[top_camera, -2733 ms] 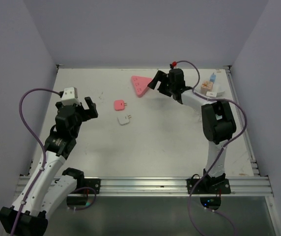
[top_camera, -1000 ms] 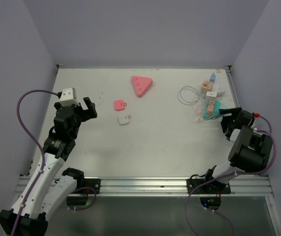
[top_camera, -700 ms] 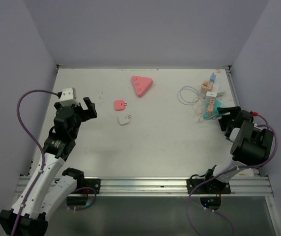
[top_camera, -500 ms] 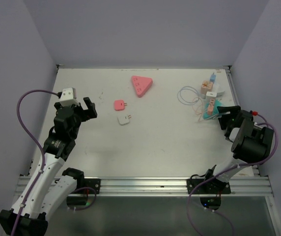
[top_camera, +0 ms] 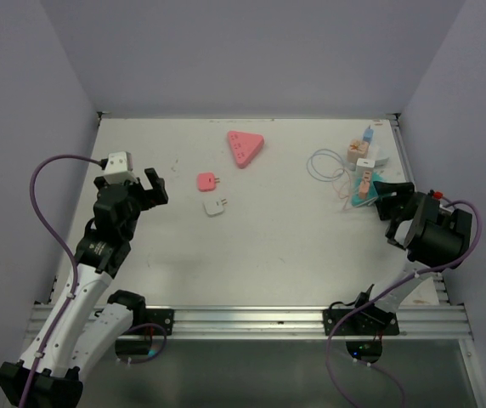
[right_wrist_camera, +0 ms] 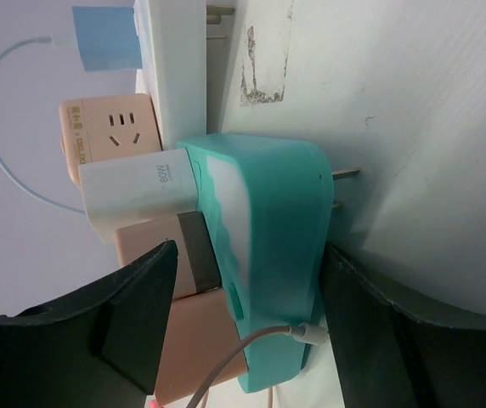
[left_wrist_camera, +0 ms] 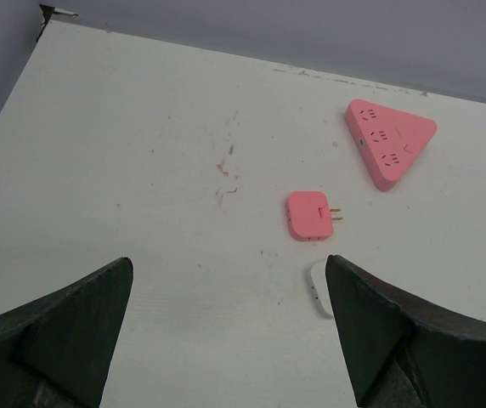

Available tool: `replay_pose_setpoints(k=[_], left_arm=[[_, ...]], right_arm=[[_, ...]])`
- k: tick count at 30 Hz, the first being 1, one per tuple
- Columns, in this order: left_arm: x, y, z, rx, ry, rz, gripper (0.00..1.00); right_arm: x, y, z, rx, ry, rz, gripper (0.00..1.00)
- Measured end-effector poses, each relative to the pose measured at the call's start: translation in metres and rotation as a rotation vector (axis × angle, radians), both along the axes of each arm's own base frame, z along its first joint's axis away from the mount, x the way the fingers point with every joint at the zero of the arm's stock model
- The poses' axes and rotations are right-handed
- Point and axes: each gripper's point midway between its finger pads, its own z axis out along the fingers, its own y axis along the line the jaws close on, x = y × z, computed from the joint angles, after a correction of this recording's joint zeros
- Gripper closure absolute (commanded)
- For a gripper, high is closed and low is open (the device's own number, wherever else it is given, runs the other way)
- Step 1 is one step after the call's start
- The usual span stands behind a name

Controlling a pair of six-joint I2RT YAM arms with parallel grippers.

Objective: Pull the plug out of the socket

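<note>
Swung over from beside the pink triangular socket strip point(top_camera: 245, 146), far beyond it, the right gripper point(right_wrist_camera: 243, 255) now straddles the teal plastic socket block point(right_wrist_camera: 285, 212), jaws apart and narrowing, contact unclear. A white plastic plug point(right_wrist_camera: 137, 191) sits in the block's side. Well left of the block, the left gripper point(left_wrist_camera: 226, 340) gapes wide.

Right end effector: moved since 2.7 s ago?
Yes. The right end effector left the pink triangular socket, far middle, and is now rightward and nearer, straddling the teal adapter.
</note>
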Motion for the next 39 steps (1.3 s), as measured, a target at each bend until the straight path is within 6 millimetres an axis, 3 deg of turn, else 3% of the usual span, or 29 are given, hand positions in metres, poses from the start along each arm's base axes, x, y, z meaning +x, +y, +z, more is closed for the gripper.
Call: replay_pose_setpoints(k=[3,6,11,19,22,30,35,39], left_arm=[[0.000,0.000,0.000,0.000,0.000,0.000,0.01],[0.000,0.000,0.000,0.000,0.000,0.000,0.02],[0.000,0.000,0.000,0.000,0.000,0.000,0.02],[0.000,0.000,0.000,0.000,0.000,-0.001,0.02],[0.000,0.000,0.000,0.000,0.000,-0.001,0.02],[0.000,-0.002,0.000,-0.002,0.001,-0.010,0.02],[0.001,-0.006,-0.001,-0.008,0.004,-0.030,0.01],[0.003,-0.016,-0.008,-0.027,0.032,-0.077,0.01]], right_arm=[[0.001,0.000,-0.001,-0.001,-0.004,0.001,0.33],[0.000,0.000,-0.003,-0.002,0.001,0.003,0.43],[-0.001,0.002,-0.009,0.006,0.013,0.012,0.63],[-0.006,0.008,0.007,-0.008,-0.011,0.033,0.93],[-0.013,0.011,0.021,-0.043,-0.006,0.045,1.00],[-0.035,0.018,0.066,-0.190,0.005,0.069,1.00],[-0.041,0.057,0.075,-0.287,0.032,0.177,1.00],[-0.044,0.113,0.076,-0.357,0.058,0.351,1.00]])
